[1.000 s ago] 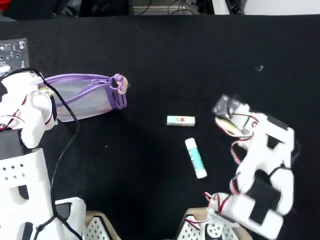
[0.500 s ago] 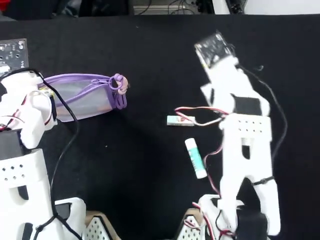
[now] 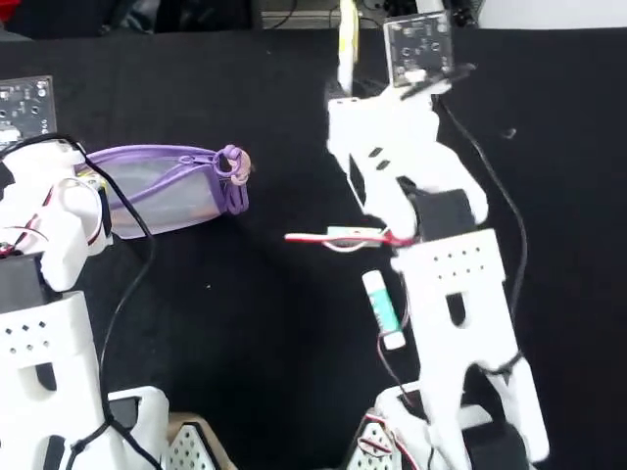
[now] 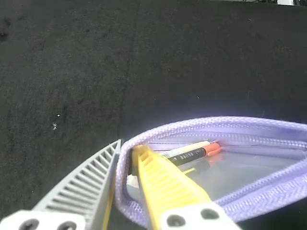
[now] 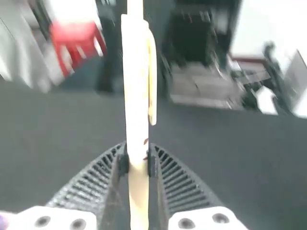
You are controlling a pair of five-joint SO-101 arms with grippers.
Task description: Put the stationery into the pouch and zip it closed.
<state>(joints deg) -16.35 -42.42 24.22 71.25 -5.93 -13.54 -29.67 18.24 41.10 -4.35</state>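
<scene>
Pale-yellow, the slim stick (image 5: 136, 72) clamped upright between the shut jaws of the right gripper (image 5: 137, 154). Swung within the last second from a folded pose at the lower right of the high view up to the upper centre, stick tip past the top edge of the frame. Left the eraser (image 3: 351, 234) and the glue stick (image 3: 383, 309) lying at mid-frame, unmoved, well right of the pouch (image 3: 162, 191). Kept the left gripper (image 4: 127, 146) pinched on the pouch rim at upper left, one finger inside, one outside, mouth held open over a marker (image 4: 189, 153) already lying within. Pointed, probably, to a carry leftward to that mouth next. Still left two pieces to fetch and the zip to draw.
</scene>
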